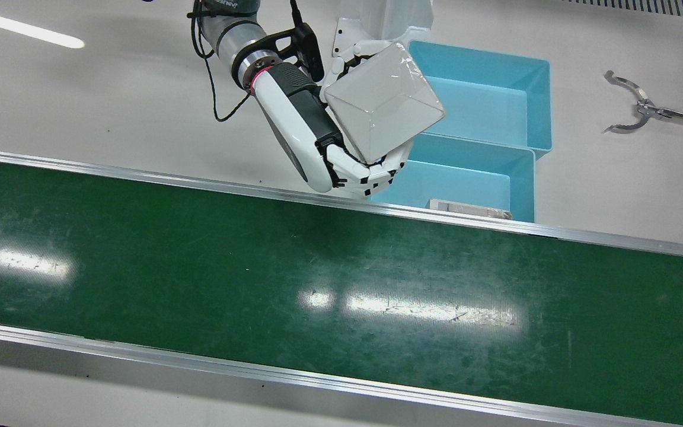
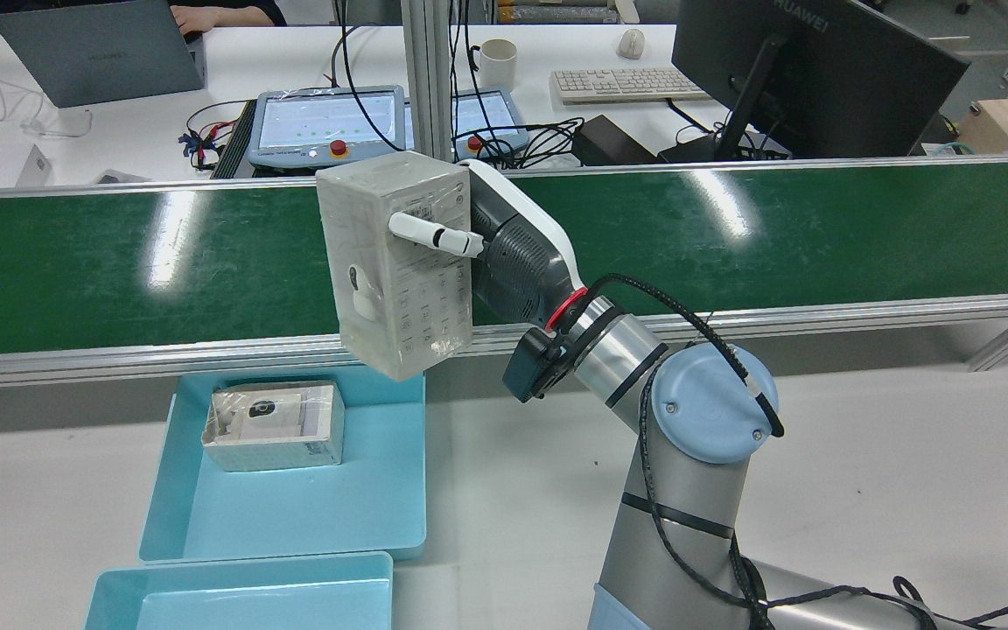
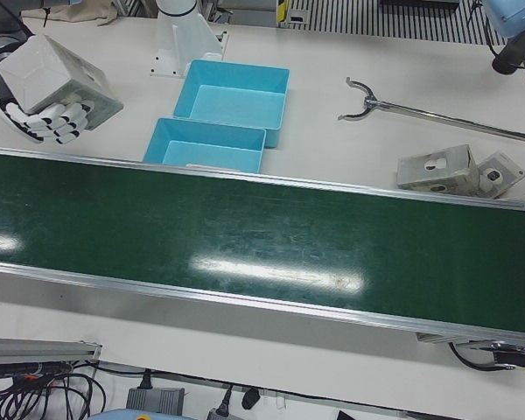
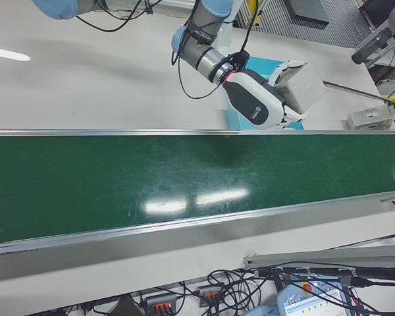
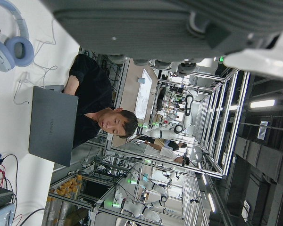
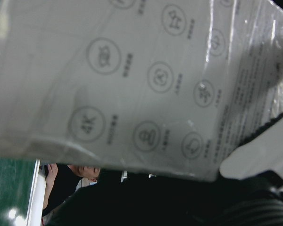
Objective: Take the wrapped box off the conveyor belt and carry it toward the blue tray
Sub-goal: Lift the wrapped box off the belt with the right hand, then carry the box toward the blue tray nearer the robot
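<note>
My right hand (image 1: 318, 136) is shut on the wrapped grey-white box (image 1: 383, 110) and holds it tilted in the air, clear of the green conveyor belt (image 1: 258, 267). In the rear view the box (image 2: 395, 262) hangs over the belt's near rail and the far edge of the blue tray (image 2: 294, 516). The right hand view is filled by the box's printed face (image 6: 132, 84). Only a dark part and some white finger parts of my left hand (image 5: 179, 28) show, in its own view.
Another wrapped box (image 2: 272, 426) lies in the tray nearest the belt. A second blue tray (image 1: 540, 101) stands behind it. A metal grabber tool (image 1: 638, 110) lies on the table beside the trays. Two grey parts with round holes (image 3: 446, 171) sit near the belt's far end.
</note>
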Controlling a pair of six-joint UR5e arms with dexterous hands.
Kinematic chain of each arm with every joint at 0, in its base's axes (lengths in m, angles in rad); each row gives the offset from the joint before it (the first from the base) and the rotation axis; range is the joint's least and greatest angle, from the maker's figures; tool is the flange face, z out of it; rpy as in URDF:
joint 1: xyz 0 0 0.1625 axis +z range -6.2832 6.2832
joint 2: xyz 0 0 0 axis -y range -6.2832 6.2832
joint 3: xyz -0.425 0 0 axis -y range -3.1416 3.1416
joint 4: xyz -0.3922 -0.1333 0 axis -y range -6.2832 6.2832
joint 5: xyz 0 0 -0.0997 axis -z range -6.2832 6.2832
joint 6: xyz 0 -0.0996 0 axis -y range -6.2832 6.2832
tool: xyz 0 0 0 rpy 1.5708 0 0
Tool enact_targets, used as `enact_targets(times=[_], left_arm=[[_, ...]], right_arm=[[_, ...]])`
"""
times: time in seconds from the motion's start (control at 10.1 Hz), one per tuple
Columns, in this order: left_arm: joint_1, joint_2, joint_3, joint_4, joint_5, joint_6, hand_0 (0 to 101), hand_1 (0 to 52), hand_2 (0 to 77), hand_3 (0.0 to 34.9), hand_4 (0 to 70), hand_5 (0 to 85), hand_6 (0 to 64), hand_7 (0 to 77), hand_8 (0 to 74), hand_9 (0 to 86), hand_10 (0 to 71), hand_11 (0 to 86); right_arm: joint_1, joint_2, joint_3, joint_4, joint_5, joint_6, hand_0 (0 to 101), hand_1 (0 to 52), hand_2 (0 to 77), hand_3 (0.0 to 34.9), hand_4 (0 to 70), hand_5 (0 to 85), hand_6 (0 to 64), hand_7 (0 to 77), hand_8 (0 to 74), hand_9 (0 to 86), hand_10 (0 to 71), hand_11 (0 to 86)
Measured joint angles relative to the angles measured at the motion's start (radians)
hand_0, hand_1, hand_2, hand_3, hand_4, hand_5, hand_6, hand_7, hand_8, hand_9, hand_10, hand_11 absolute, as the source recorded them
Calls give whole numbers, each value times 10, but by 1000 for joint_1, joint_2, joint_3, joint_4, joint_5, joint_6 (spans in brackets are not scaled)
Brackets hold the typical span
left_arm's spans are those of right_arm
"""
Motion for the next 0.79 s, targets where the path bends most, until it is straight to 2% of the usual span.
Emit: enact_targets(times=[0.3, 0.59, 0.79], left_arm=[[0, 0, 0, 0, 0, 0, 0, 0, 5, 0, 0, 11, 0, 0, 0, 0, 5, 0], [0, 0, 0, 0, 0, 0, 0, 0, 11, 0, 0, 11, 0, 0, 0, 0, 0, 0], [0, 0, 0, 0, 0, 0, 0, 0, 5, 0, 0, 11, 0, 0, 0, 0, 0, 0]], right_arm=[[-69, 31, 1, 7, 6, -19, 432, 11, 338, 0, 158, 551, 425, 371, 535, 447, 387, 551], [-108, 37, 5, 9, 13, -25, 442, 11, 338, 0, 158, 551, 425, 371, 535, 447, 387, 551], [-122, 39, 6, 22, 11, -26, 461, 11, 338, 0, 158, 556, 425, 371, 540, 447, 278, 420]])
